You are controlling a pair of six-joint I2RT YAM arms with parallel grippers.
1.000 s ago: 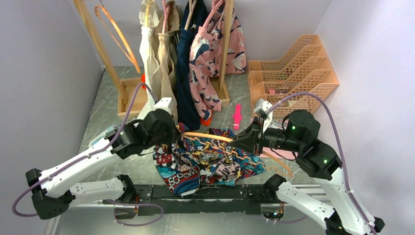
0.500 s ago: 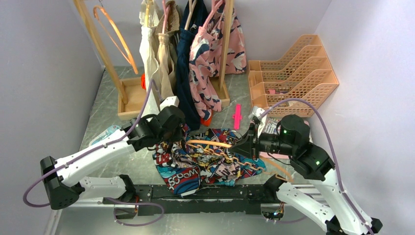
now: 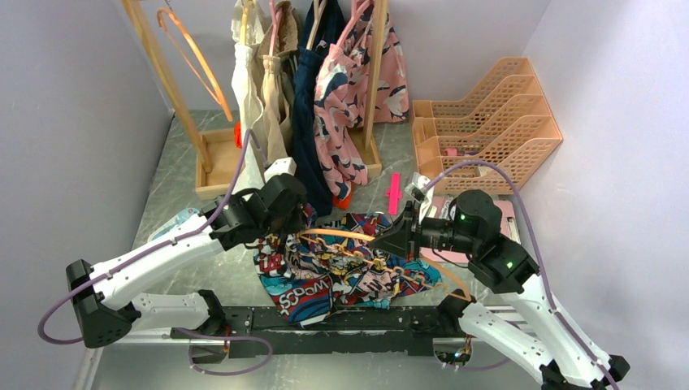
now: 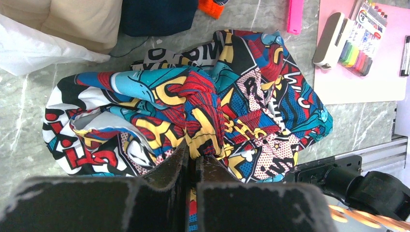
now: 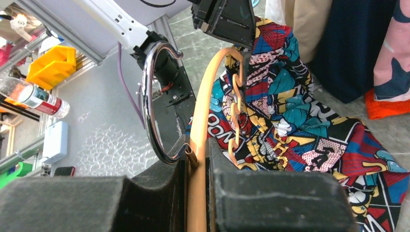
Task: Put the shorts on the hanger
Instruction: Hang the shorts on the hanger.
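Note:
The comic-print shorts (image 3: 341, 272) lie bunched on the table at the front centre. My left gripper (image 3: 299, 221) is shut on a raised fold of the shorts (image 4: 203, 111) near their middle. My right gripper (image 3: 390, 238) is shut on the orange-tan hanger (image 3: 341, 236), which it holds just above the shorts, reaching left toward the left gripper. In the right wrist view the hanger (image 5: 205, 121) runs between my fingers, with its silver hook (image 5: 152, 101) curving to the left and the shorts (image 5: 290, 121) below.
A wooden rack (image 3: 370, 81) with hung garments, among them a pink-and-navy floral one (image 3: 357, 73), stands at the back. An orange file sorter (image 3: 487, 122) is at the back right. A pink board (image 4: 358, 63) with markers lies right of the shorts.
My right gripper has lowered the hanger over the shorts. My left gripper moved slightly back and right and stays pinched on the fabric.

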